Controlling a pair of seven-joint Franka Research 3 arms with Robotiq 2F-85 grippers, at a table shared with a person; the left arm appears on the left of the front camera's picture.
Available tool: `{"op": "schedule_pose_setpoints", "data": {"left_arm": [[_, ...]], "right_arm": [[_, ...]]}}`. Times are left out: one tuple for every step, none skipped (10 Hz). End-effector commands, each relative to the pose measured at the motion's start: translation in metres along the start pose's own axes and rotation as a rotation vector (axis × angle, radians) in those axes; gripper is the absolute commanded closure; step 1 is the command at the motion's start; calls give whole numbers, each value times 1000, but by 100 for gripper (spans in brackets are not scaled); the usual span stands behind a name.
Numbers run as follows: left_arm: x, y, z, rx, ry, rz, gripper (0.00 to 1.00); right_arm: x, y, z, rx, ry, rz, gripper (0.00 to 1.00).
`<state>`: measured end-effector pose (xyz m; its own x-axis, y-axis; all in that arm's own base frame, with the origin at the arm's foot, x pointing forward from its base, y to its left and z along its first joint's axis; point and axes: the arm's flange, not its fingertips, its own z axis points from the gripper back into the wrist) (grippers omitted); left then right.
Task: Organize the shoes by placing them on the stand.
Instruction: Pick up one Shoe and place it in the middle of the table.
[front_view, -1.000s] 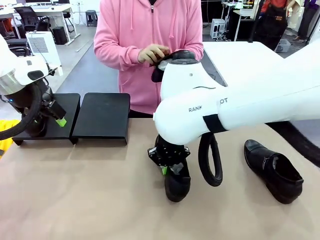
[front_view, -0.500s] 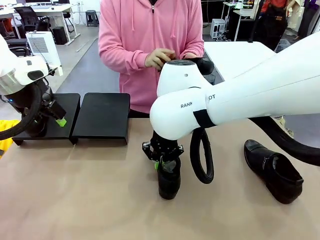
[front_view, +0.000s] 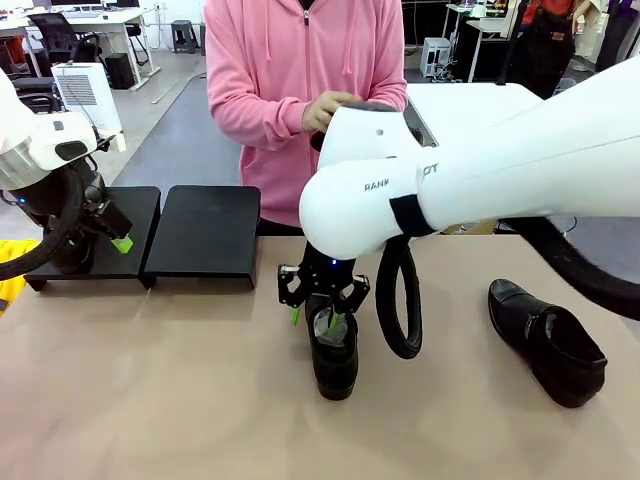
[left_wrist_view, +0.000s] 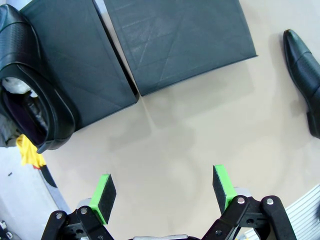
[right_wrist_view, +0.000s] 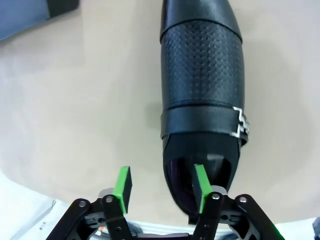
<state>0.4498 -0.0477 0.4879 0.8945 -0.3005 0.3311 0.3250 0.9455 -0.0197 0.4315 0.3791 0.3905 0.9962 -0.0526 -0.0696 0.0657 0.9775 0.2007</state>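
Now the right gripper (right_wrist_view: 161, 182) straddles the rim of a shoe (right_wrist_view: 202, 90) on the table (front_view: 150, 400)
Its fingers are spread, one inside the opening; the left gripper (left_wrist_view: 162, 192), near the stand (front_view: 205, 230), is spread too

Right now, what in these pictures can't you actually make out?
Front view: what the person's hand holds, hidden behind the right arm.
Left wrist view: the shoe on the stand, cut off by the picture's edge.
Right wrist view: the middle shoe, its heel covered by the right gripper.
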Motion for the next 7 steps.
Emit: {"op": "schedule_pose_setpoints", "data": {"left_arm": [[-2,1,-1,2,-12,7,0],[-2,1,-1,2,-12,7,0],[-2,1,-1,2,-12,7,0],[-2,1,-1,2,-12,7,0],[-2,1,-1,2,-12,7,0],[-2,1,-1,2,-12,7,0],[-2,1,-1,2,-12,7,0]], "right_arm": [[-19,-28,26,36,5,-16,0],[-25,-44,31,-6,68,-6,0],[-7,-5,15,14,-4,-13,0],[-7,-5,15,14,-4,-13,0],[-7,-5,15,14,-4,-13,0],[-7,-5,15,14,-4,-13,0],[-7,-5,15,14,-4,-13,0]]}}
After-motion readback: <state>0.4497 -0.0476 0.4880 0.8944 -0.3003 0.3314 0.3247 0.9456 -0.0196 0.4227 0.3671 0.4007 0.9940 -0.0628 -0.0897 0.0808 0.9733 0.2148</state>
